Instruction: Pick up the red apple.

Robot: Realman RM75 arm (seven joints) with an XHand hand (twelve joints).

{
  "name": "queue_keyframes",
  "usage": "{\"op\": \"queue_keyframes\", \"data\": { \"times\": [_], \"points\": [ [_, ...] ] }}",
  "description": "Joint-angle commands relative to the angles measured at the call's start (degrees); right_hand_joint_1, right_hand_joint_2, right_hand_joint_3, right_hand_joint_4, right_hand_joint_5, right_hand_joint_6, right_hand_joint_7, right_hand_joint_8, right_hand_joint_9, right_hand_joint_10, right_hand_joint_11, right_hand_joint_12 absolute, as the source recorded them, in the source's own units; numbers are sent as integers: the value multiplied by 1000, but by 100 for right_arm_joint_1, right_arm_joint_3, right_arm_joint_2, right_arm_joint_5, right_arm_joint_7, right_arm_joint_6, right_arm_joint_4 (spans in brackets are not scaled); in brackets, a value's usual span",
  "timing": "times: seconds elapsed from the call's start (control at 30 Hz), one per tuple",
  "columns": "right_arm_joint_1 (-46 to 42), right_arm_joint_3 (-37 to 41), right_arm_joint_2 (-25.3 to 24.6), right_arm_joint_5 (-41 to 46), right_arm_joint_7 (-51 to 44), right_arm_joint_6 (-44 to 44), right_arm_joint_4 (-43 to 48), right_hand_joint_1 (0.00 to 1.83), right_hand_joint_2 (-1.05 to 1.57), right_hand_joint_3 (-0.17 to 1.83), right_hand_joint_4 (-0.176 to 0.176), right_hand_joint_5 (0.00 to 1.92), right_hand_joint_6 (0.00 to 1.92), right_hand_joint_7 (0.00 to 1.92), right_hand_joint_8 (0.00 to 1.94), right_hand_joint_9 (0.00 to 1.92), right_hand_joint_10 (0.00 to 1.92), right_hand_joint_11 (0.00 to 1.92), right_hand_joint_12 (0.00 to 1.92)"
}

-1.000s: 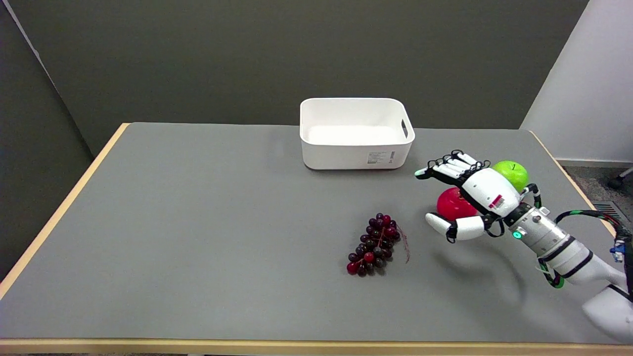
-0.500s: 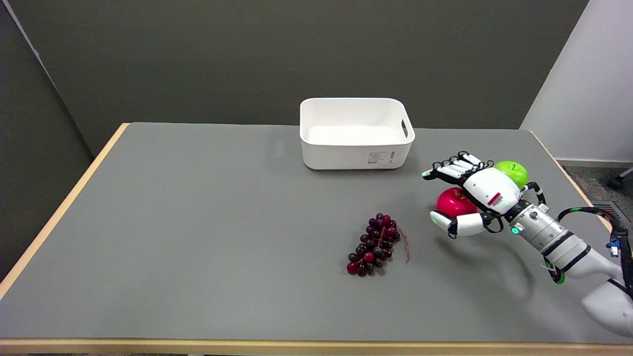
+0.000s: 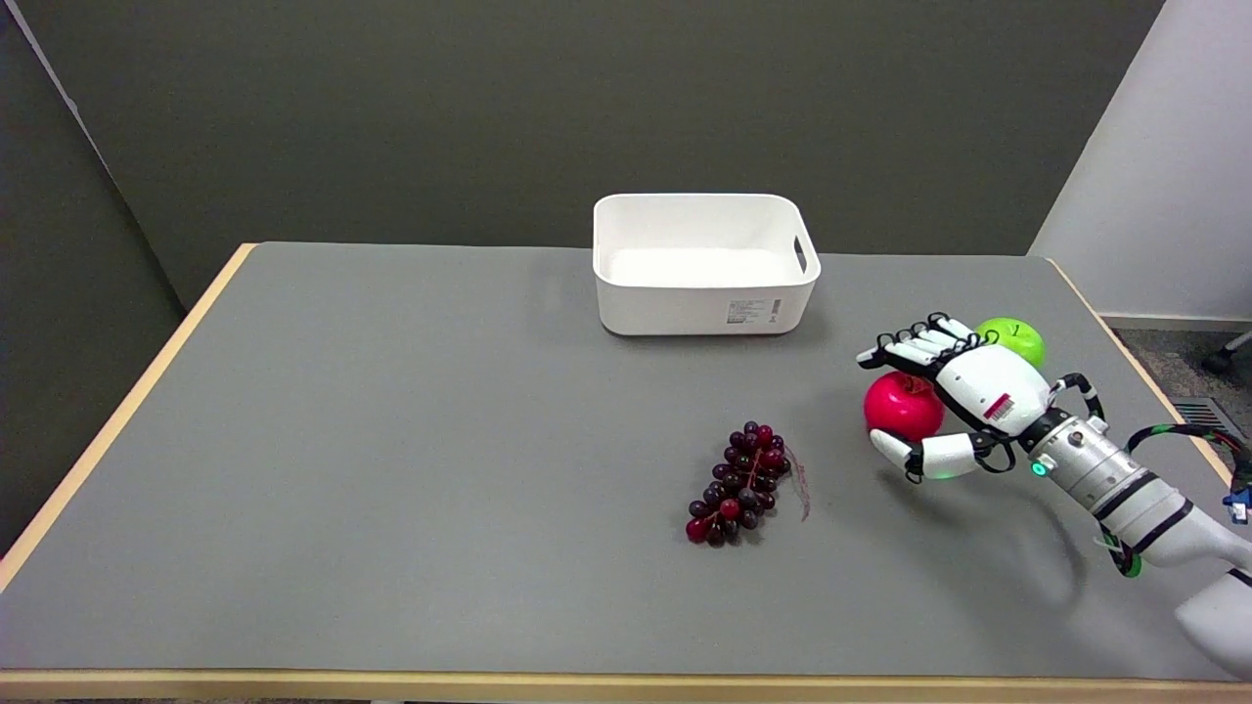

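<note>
The red apple rests on the grey table at the right. My right hand is just to the right of it, partly over it, with the fingers stretched over the apple's far top and the thumb below its near side. The fingers are apart and I cannot see them pressing on the apple. Part of the apple's right side is hidden behind the palm.
A green apple lies right behind the hand, partly covered by it. A bunch of dark red grapes lies left of the red apple. A white empty bin stands at the back. The table's right edge is close by.
The right hand has drawn back to the right and lowered, uncovering more of the red apple. The apple, grapes and bin have stayed put.
</note>
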Motion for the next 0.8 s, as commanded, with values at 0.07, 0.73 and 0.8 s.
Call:
{"op": "queue_keyframes", "data": {
  "times": [0.07, 0.73, 0.8],
  "points": [
    [-122, -35, -47, -26, -38, 20, -119, 358, 615, 858, 106, 323, 611, 446, 445, 298, 830, 94, 1227],
    [221, -408, -13, -45, -38, 1004, -256, 1182, 1098, 317, -107, 598, 1502, 882, 1327, 813, 1403, 620, 1676],
    [228, -384, 5, -32, -38, 1012, -150, 1175, 1155, 223, -113, 581, 1499, 863, 1363, 857, 1358, 666, 1609]
  ]
}}
